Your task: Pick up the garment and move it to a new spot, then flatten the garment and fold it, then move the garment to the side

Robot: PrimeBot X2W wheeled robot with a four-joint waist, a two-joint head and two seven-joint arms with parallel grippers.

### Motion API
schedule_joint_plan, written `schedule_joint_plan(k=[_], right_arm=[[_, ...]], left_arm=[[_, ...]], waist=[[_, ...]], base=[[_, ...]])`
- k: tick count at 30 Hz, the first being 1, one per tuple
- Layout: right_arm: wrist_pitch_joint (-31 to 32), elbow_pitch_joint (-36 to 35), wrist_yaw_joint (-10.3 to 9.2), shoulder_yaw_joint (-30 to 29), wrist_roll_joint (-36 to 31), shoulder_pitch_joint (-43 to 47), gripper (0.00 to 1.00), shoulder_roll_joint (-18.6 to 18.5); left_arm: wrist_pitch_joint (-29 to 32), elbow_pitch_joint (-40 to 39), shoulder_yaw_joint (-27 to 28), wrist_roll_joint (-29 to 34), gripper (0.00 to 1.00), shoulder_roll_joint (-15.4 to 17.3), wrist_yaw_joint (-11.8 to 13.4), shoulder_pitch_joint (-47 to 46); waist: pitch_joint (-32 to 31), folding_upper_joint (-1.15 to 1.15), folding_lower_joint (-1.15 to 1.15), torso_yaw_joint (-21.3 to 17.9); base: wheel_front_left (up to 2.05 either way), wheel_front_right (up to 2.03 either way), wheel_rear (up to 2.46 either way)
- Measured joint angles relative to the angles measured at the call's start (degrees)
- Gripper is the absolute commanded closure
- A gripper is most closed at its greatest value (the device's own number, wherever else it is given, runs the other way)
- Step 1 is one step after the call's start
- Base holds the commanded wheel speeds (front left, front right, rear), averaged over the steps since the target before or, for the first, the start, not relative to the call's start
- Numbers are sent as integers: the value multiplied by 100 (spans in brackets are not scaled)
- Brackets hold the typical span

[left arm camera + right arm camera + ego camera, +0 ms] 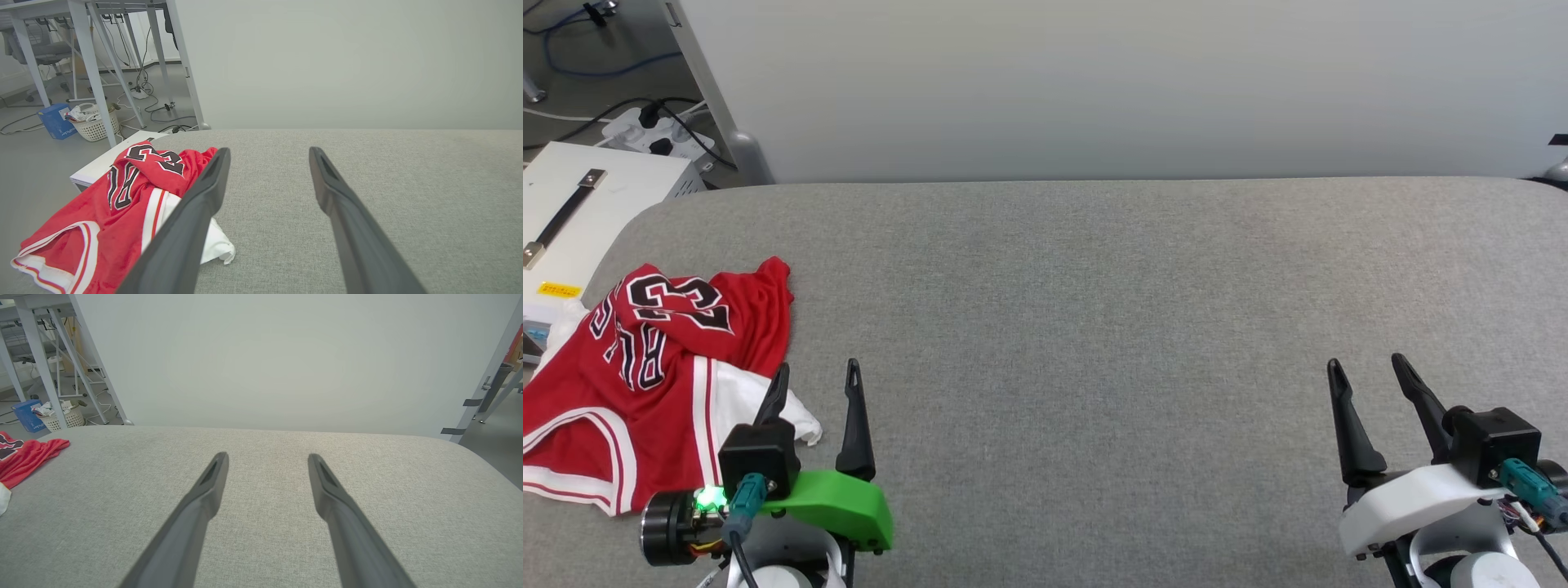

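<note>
Nearest, head view: left gripper (817, 366) and right gripper (1365, 361) empty, jaws spread wide. Garment (645, 367) lies crumpled at the grey surface's (1094, 327) left edge.
Left wrist view: garment just beside the fingers, untouched.
Right wrist view: garment well apart.
Judgement: every step outstanding.

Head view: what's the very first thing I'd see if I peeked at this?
The crumpled red jersey jumps out first, bunched at the left edge of the grey cloth-covered surface, its black number 23 showing. Next come the two dark-fingered grippers at the bottom: the left gripper close beside the jersey, the right gripper far over on the right, both open and empty.
</note>
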Motion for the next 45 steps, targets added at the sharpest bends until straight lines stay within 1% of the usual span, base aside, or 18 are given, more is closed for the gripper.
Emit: schedule_joint_plan(k=[9, 20, 23, 45], right_arm=[[-110, 0, 0, 65, 102, 82, 0, 0], [-245, -1, 0, 56, 265, 115, 0, 0], [-279, -5, 0, 53, 298, 119, 0, 0], [-533, -70, 0, 10, 568, 242, 0, 0]], left_arm=[[-98, -5, -19, -21, 0, 0, 4, 2], [-230, -3, -47, -109, 0, 0, 9, 9], [-267, -3, -51, -118, 0, 0, 51, 13], [-526, 36, -91, -225, 0, -1, 52, 85]], waist=[[2, 0, 0, 10], [-2, 0, 0, 15], [-3, 0, 0, 12], [-1, 0, 0, 25]], base=[[0, 0, 0], [0, 0, 0], [0, 0, 0], [0, 0, 0]])
